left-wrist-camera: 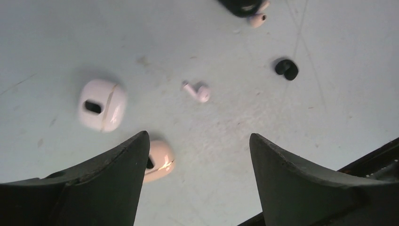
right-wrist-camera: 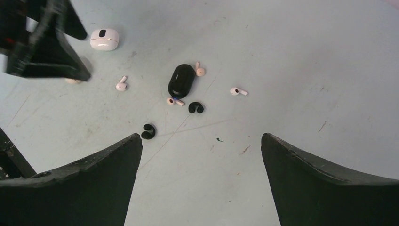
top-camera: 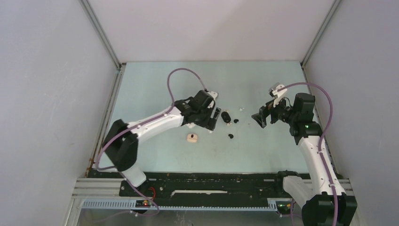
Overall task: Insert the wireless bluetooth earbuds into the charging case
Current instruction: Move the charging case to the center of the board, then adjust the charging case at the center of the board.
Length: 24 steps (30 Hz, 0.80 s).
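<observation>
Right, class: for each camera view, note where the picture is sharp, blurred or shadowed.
Top external: even, soft light; black earbud a mere speck. Left wrist: white case smeared and soft; left pincer dark, featureless. Right wrist: black case crisp, barely any shadow.

Pale walls [top-camera: 207, 28] — scuffed teal table [top-camera: 155, 84]

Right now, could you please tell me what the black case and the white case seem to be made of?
Black case: likely glossy moulded plastic, given the sheen on its rounded shell. White case: probably smooth plastic too, with a softer sheen and a visible lid seam.
</observation>
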{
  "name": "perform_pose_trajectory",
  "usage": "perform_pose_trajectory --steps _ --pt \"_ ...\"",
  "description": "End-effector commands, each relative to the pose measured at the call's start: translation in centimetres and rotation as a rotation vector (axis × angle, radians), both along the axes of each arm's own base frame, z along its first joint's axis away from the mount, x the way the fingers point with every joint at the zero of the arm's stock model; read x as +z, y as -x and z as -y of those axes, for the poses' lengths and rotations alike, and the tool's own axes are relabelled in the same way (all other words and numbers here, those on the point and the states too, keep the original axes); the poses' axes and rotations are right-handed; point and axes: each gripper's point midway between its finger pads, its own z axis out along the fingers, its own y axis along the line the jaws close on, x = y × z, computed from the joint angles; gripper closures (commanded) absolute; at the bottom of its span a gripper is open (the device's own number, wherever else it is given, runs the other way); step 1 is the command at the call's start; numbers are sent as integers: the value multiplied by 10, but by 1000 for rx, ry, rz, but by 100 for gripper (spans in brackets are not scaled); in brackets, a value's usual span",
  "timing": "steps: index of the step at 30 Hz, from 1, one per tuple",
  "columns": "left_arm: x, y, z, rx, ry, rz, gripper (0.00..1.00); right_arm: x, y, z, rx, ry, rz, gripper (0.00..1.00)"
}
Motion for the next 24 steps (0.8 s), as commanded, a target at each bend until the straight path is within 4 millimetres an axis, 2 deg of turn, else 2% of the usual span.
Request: perform_pose_trajectory --steps 1,3,5,12,16,20,24 --pt "13 11 -50 60 -108 85 16 6 -2 -3 16 11 24 0" --pt "6 19 -66 90 -147 73 16 6 -2 -3 16 11 21 0" --pt "4 20 -77 134 -171 80 14 5 -2 -4 18 11 19 0" --pt "0 -8 -90 249 -164 146 13 4 -2 -3 15 9 10 0" --pt "-8 -20 -88 253 -173 123 13 5 -2 0 9 0 10 0" --pt "-18 -32 -75 221 -130 105 10 5 -2 -1 11 -1 11 0" --pt "-16 -51 -72 267 -120 147 5 4 -2 -2 15 0 6 0"
